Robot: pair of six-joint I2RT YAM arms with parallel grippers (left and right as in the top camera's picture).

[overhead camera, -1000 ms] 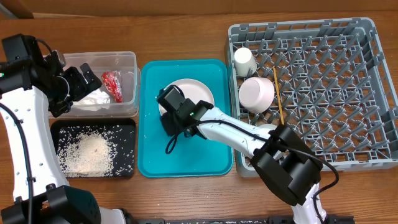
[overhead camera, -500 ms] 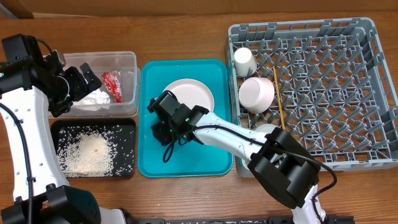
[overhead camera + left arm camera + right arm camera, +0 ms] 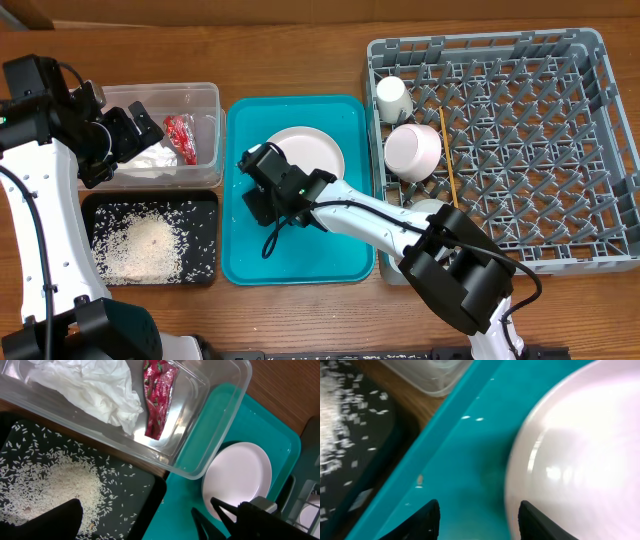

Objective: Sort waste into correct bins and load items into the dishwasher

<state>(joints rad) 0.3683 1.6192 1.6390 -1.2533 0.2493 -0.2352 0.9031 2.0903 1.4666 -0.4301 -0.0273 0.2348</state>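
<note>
The round pale pink plate (image 3: 312, 150) lies on the teal tray (image 3: 300, 255). My right gripper (image 3: 258, 183) is open and low at the plate's left rim; in the right wrist view (image 3: 480, 522) one finger is over the tray and the other at the plate (image 3: 580, 450) edge. My left gripper (image 3: 138, 128) is open and empty over the clear tub (image 3: 205, 95), which holds the red wrapper (image 3: 157, 400) and the white tissue (image 3: 95, 390). Rice (image 3: 140, 245) lies in the black tray (image 3: 150, 197). The grey dish rack (image 3: 620, 130) holds the cream cup (image 3: 393, 98), a bowl (image 3: 412, 150) and chopsticks (image 3: 448, 160).
A second bowl (image 3: 430, 207) sits at the rack's front left, partly hidden by my right arm. A few rice grains lie on the teal tray (image 3: 470, 417). The tub, black tray and teal tray stand close together on the wooden table (image 3: 300, 60).
My right gripper has moved only slightly at the plate's left rim, low over the teal tray. The left arm has not moved.
</note>
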